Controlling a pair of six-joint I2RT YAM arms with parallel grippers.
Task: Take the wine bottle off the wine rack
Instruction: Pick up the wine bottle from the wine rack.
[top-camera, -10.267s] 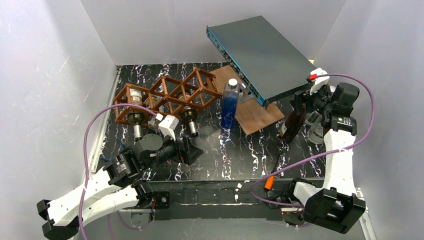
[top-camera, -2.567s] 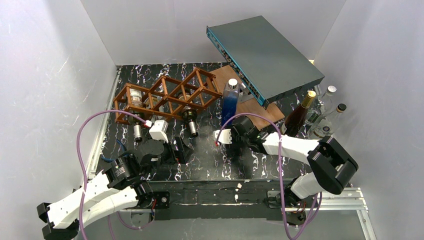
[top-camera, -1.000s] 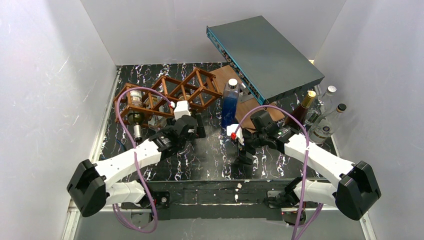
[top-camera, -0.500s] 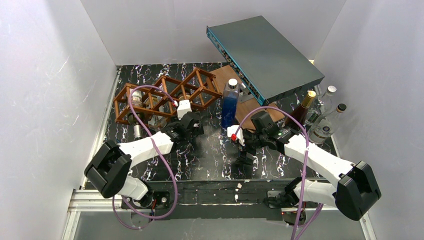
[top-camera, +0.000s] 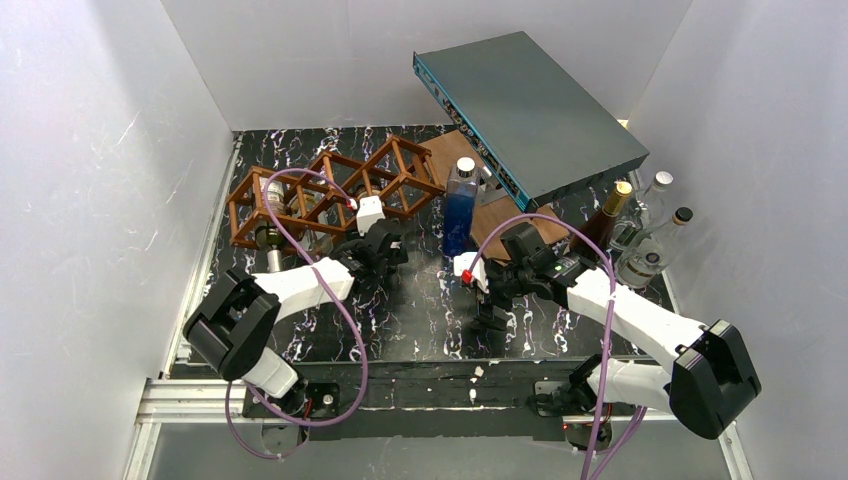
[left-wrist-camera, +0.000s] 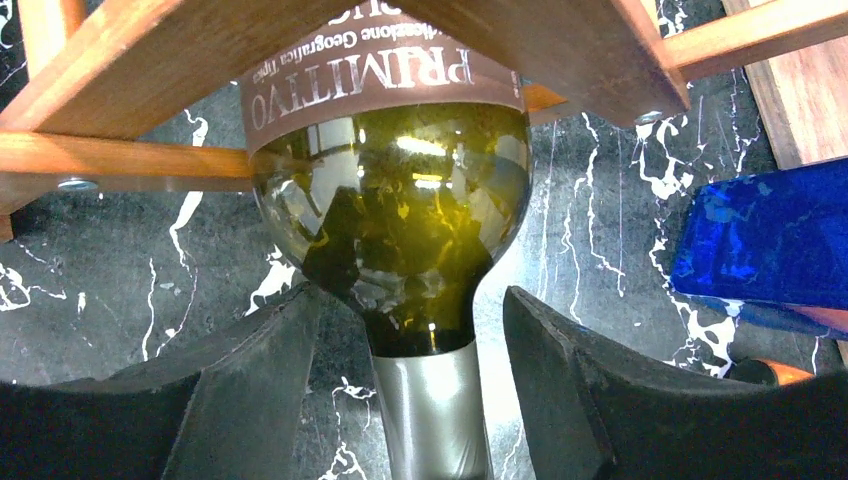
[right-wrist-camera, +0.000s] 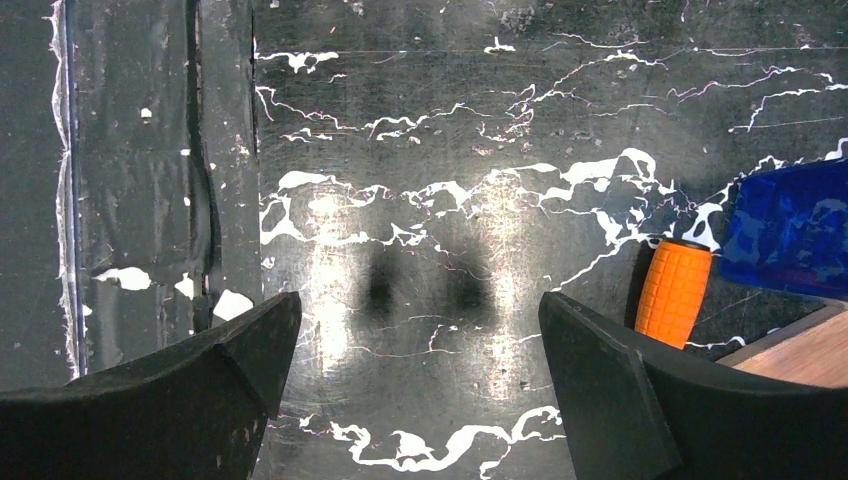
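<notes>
Brown label (left-wrist-camera: 380, 70) on the wine bottle (left-wrist-camera: 400, 220) read PRIMITIVO, upside down, bottle lying in a cell of the wine rack (left-wrist-camera: 120, 70), neck out. Left gripper (left-wrist-camera: 412, 300) had fingers spread either side of that neck, not clamped; right gripper (right-wrist-camera: 420, 310) gaped, empty, over the black white-veined table (right-wrist-camera: 420, 150).

Left arm (top-camera: 300, 285): stretched forward and inward, lying low.
Left claw (left-wrist-camera: 410, 340): fingers spread, apparently touching nothing.
Right arm (top-camera: 620, 310): elbow bent, reaching toward the middle.
Right claw (right-wrist-camera: 420, 350): pointing down, fingers wide apart.
</notes>
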